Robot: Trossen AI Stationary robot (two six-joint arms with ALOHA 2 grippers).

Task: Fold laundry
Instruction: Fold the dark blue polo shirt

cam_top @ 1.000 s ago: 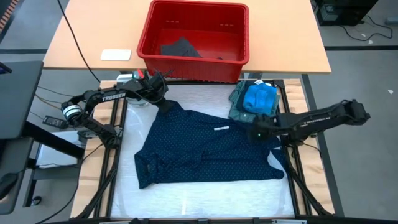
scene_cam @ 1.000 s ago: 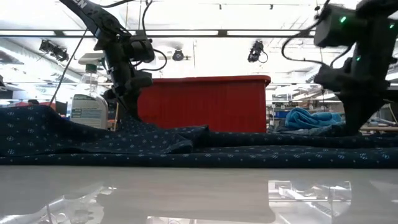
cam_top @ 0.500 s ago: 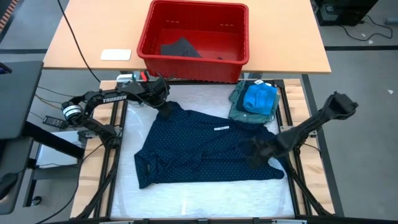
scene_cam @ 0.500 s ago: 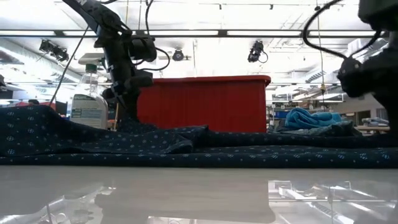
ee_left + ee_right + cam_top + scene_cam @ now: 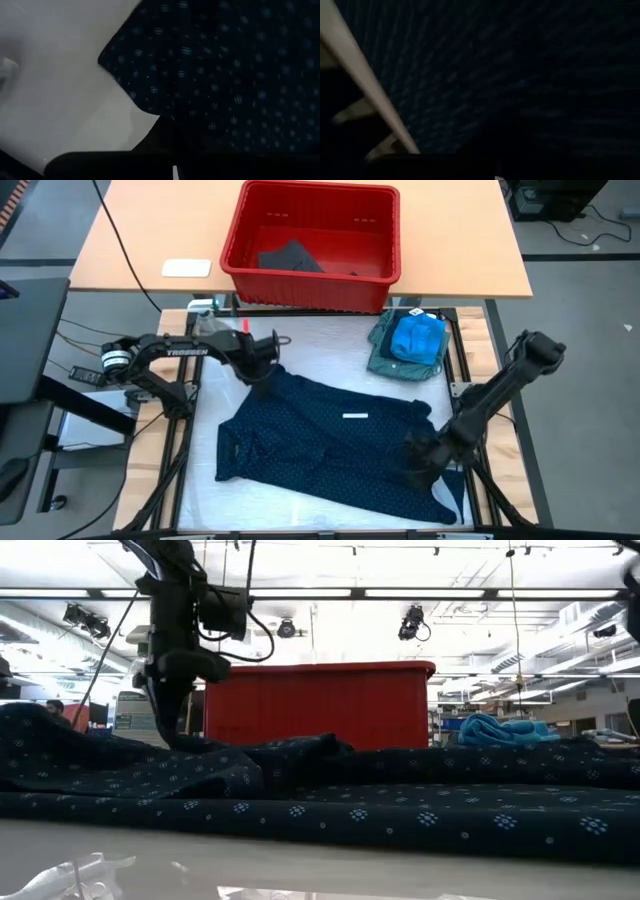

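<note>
White mat (image 5: 205, 425): navy dotted piece (image 5: 320, 440) rumpled, askew.

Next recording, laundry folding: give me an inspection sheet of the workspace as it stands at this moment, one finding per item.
Surface: white padded work table, wooden table behind it.
Job's things: navy dotted garment spread across the pad; bright blue piece lying on a grey-green shirt at the far right corner; a dark grey garment in the red bin.
Clutter: white flat object on the wooden table; a bottle behind the left arm in the low view.
Grippers: left hand shut on the navy dotted garment's far left corner; right hand shut on its near right edge.
Cables: black cable across the wooden table.
Surroundings: ceiling lights and shelving; a person barely visible at the far left.
</note>
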